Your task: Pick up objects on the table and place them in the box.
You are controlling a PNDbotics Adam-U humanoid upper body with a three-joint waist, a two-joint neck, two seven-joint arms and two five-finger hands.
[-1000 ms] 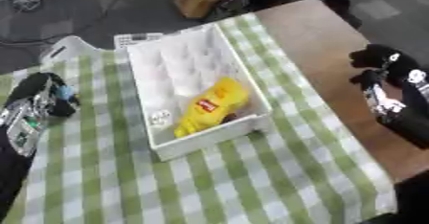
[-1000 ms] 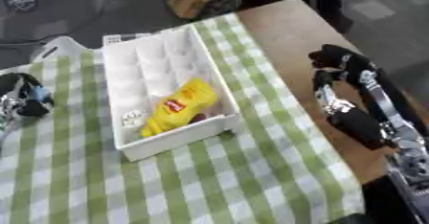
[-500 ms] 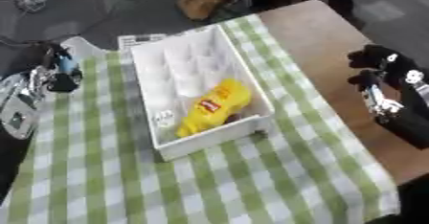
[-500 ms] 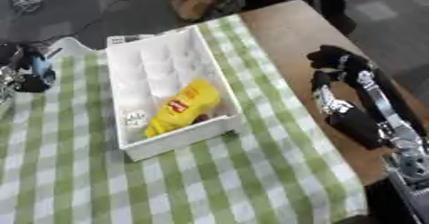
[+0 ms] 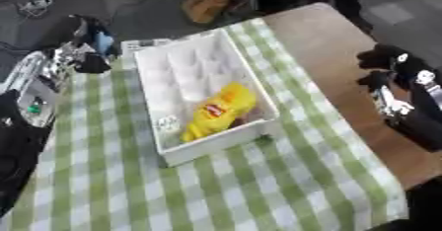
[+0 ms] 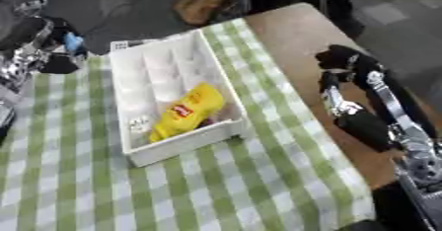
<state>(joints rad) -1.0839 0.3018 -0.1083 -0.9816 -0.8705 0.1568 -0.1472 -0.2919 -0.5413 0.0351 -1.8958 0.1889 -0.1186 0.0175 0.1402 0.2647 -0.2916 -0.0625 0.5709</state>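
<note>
A white divided box (image 5: 212, 144) stands on the green checked cloth (image 5: 259, 185). A yellow bottle (image 5: 220, 111) lies in its near end, beside a small white thing (image 5: 167, 124). My left hand (image 5: 85, 60) is raised at the far left, just beyond the box's far left corner. Its fingers are curled on a small blue thing (image 5: 103, 41). On the right, my right hand (image 6: 347, 60) hovers over the bare wooden tabletop (image 5: 345, 42), fingers curled and holding nothing.
A brown bag (image 5: 207, 2) sits on the floor beyond the table. Cables lie on the floor at the far left. The wooden table edge runs along the right, past the cloth.
My left hand has risen from the table's left side and moved away from me toward the box's far left corner, carrying the blue thing. The right hand has barely moved.
</note>
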